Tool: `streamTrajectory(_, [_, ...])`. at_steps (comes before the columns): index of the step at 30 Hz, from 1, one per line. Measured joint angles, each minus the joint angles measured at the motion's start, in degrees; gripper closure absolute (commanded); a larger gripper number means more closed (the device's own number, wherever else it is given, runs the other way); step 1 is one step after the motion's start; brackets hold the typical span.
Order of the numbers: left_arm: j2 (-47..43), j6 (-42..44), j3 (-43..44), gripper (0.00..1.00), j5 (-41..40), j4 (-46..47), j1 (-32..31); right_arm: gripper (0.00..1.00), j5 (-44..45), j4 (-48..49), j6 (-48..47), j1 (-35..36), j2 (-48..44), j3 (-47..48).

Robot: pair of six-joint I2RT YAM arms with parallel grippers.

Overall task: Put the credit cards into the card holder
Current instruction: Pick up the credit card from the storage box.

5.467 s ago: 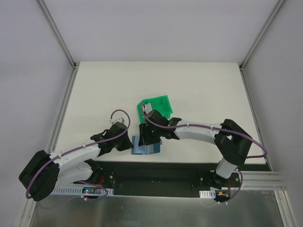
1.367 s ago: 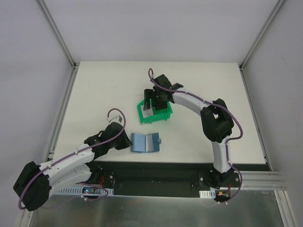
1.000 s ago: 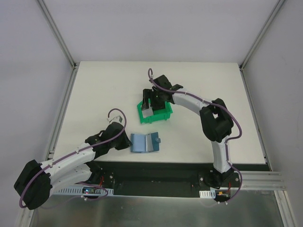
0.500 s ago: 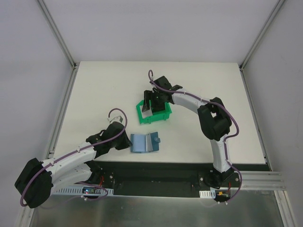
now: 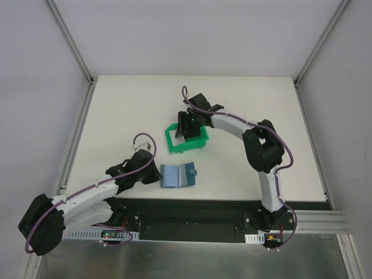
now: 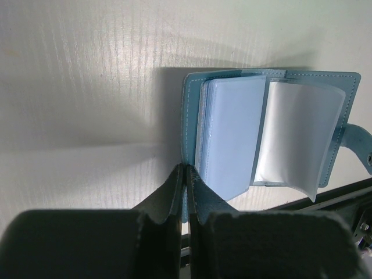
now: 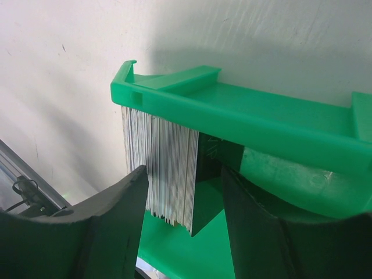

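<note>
Both right jaws stand apart inside a bright green plastic bin (image 7: 244, 116), straddling a tight pack of thin, pale-edged plastic credit cards (image 7: 160, 163) that stand on edge. The nine o'clock jaw sits right at the pack. The three o'clock jaw has a gap beside a dark card face, so nothing looks pinched yet. The pack fills one end of the bin under its rim, and the floor beside it is bare green.

The left jaws are pressed shut, their tips at the nine o'clock edge of a small teal-blue folding card holder (image 6: 232, 139). Whether they nip the cover or only pin it, I cannot tell. The holder lies open on the white counter (image 5: 116, 116), about six o'clock from the bin and apart from it. Its pale blue sleeves are fanned and one clear sleeve bows upward, with no card showing in it.

Judging by this, the step in hand is picking a card from the bin. The next move calls for closing on a single card rather than the whole pack. The card must then lift clear of the rim and travel to the bowed sleeve.
</note>
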Motion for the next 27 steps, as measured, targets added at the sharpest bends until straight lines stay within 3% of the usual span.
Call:
streamTrajectory(9, [0.2, 0.0, 0.0, 1.0, 0.0, 0.0, 0.0, 0.55, -0.4, 0.0, 0.0, 0.0, -0.1, 0.0])
streamTrajectory(15, [0.8, 0.0, 0.4, 1.0, 0.0, 0.0, 0.0, 0.65, -0.4, 0.0, 0.0, 0.0, -0.4, 0.0])
streamTrajectory(27, [1.6, 0.0, 0.7, 1.0, 0.0, 0.0, 0.0, 0.74, -0.4, 0.0, 0.1, 0.0, -0.7, 0.0])
